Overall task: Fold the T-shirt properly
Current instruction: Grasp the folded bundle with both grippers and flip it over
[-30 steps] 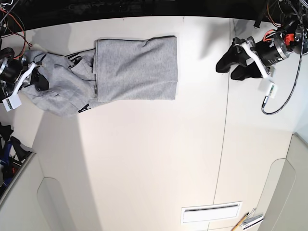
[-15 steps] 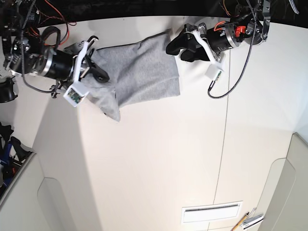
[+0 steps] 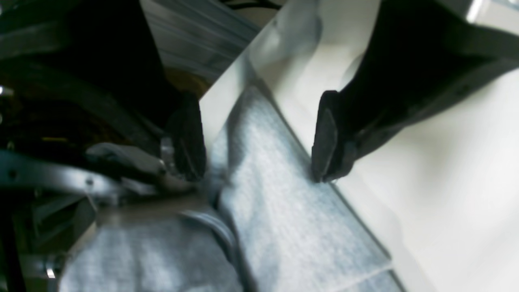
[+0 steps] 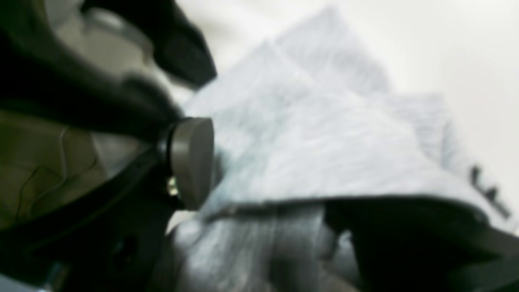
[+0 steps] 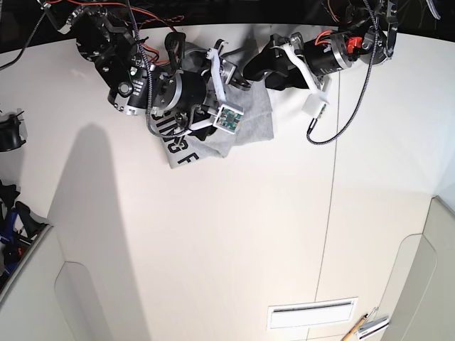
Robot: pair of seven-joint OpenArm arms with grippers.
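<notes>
The grey T-shirt lies bunched at the table's back edge, with black lettering showing on its lower left flap. My right gripper hangs over it. In the blurred right wrist view, the T-shirt fills the gap between the fingers and drapes over the lower one, but the right gripper looks open. My left gripper stands open at the shirt's back right corner. In the left wrist view, the left gripper straddles a folded edge of the T-shirt, and its fingers touch the cloth.
Both arms crowd the back middle of the white table, with cables trailing on the right. A table seam runs front to back. A white vent plate and a pencil sit near the front right. Dark clamps stand at the left edge.
My right arm has swept from the left side to the back middle, dragging the shirt's left part over the rest. The shirt is now bunched smaller, lettering showing. My left arm shifted slightly left.
</notes>
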